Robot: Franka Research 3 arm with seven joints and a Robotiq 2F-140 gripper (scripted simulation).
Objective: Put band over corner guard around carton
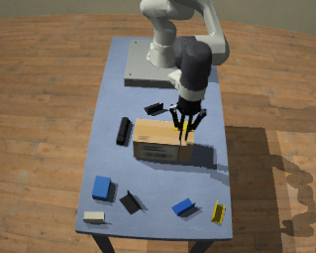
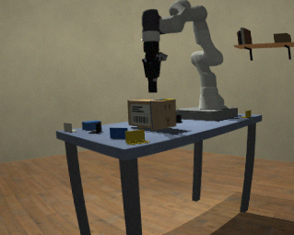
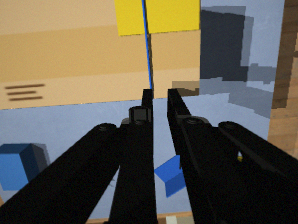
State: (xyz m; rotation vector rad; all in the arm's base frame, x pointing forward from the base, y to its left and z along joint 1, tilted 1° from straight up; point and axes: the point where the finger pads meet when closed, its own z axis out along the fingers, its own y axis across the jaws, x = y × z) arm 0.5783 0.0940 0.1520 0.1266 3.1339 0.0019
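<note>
The brown carton (image 1: 155, 139) (image 2: 151, 113) (image 3: 75, 65) sits level on the blue table (image 1: 113, 82). A yellow corner guard (image 1: 184, 128) (image 3: 170, 15) lies on its top right edge. A thin blue band (image 1: 179, 149) (image 3: 146, 50) runs straight over the guard and down the carton's front face. My gripper (image 1: 185, 124) (image 2: 152, 89) (image 3: 159, 103) hangs a little above the carton's guard end. Its fingers are nearly together with a narrow gap between the tips. The band passes behind the left fingertip, not between the fingers.
Loose pieces lie on the table: a black bar (image 1: 123, 131), a black angle (image 1: 154, 108), a blue block (image 1: 101, 187), another black angle (image 1: 130, 201), a blue angle (image 1: 183, 207) (image 3: 170, 175), a yellow angle (image 1: 218, 211) (image 2: 135, 136), a white block (image 1: 93, 216). The arm's base plate (image 1: 140, 69) is at the back.
</note>
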